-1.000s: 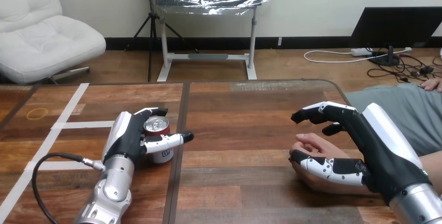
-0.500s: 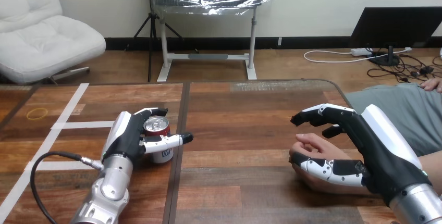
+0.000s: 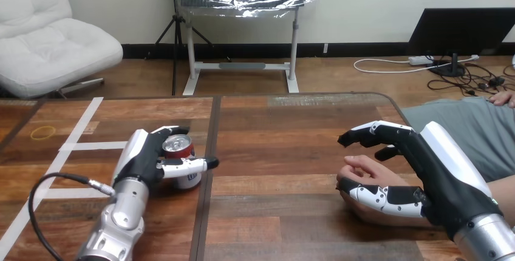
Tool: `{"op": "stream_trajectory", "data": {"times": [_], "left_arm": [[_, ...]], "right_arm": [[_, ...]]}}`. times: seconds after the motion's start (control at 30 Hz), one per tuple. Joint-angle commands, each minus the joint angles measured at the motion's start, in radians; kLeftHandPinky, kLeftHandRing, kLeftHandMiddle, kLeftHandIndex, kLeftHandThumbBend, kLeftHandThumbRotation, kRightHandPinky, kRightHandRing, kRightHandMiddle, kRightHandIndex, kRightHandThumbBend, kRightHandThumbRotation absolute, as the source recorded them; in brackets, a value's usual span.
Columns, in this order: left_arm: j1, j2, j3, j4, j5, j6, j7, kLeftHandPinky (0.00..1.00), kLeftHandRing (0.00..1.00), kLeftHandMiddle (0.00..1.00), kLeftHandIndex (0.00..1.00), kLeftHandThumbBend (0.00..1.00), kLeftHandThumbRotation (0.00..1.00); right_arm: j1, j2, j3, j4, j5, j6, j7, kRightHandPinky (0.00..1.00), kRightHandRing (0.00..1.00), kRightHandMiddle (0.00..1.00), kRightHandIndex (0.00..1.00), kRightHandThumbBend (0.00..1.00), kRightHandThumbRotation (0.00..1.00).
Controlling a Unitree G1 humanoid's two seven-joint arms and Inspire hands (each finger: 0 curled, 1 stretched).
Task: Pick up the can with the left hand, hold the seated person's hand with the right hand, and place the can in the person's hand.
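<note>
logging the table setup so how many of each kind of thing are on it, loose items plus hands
red metal can: 1
yellow rubber band ring: 1
robot hands, left hand and right hand: 2
person's hand: 1
total: 5

Down at 8 o'clock, the left hand (image 3: 144, 162) has its fingers (image 3: 173, 131) round the can (image 3: 180, 146). Thumb and palm hide much of the can's side. Is the base on the desk (image 3: 273, 152) or just off it? Can't tell. The left arm (image 3: 118, 224) is cut off by the bottom edge at 7 o'clock.

At 4 o'clock, the right hand (image 3: 449, 176) covers the wrist end of the person's hand (image 3: 363, 167). The thumb lies along its near side, but I can't tell if they touch. The person's forearm (image 3: 505, 191) is cut off by the right edge.
</note>
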Motion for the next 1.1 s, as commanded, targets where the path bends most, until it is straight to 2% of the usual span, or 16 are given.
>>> {"op": "stream_trajectory", "data": {"times": [0.0, 0.37, 0.63, 0.83, 1.07], "left_arm": [[-0.007, 0.021, -0.029, -0.017, 0.025, 0.034, -0.03, 0.67, 0.76, 0.8, 0.81, 0.82, 0.26], [-0.001, 0.046, -0.06, -0.044, 0.064, 0.062, -0.053, 0.68, 0.77, 0.81, 0.81, 0.79, 0.19], [0.005, 0.056, -0.064, -0.044, 0.077, 0.039, -0.037, 0.65, 0.73, 0.77, 0.77, 0.78, 0.06], [0.013, 0.064, -0.083, -0.064, 0.116, 0.042, 0.003, 0.57, 0.66, 0.71, 0.72, 0.78, 0.01], [0.015, 0.067, -0.101, -0.056, 0.153, 0.015, 0.067, 0.51, 0.57, 0.62, 0.65, 0.78, 0.0]], "right_arm": [[-0.061, -0.023, -0.022, -0.048, 0.013, -0.006, 0.0, 0.7, 0.78, 0.77, 0.68, 0.59, 0.0], [-0.062, -0.027, -0.023, -0.052, 0.008, 0.003, 0.005, 0.7, 0.79, 0.77, 0.68, 0.6, 0.0], [-0.064, -0.033, -0.021, -0.053, 0.008, 0.01, 0.005, 0.7, 0.79, 0.77, 0.68, 0.6, 0.0], [-0.066, -0.038, -0.02, -0.051, 0.015, 0.009, 0.006, 0.71, 0.78, 0.77, 0.68, 0.6, 0.0], [-0.068, -0.042, -0.018, -0.052, 0.018, 0.012, 0.006, 0.71, 0.78, 0.77, 0.68, 0.6, 0.0]]}}
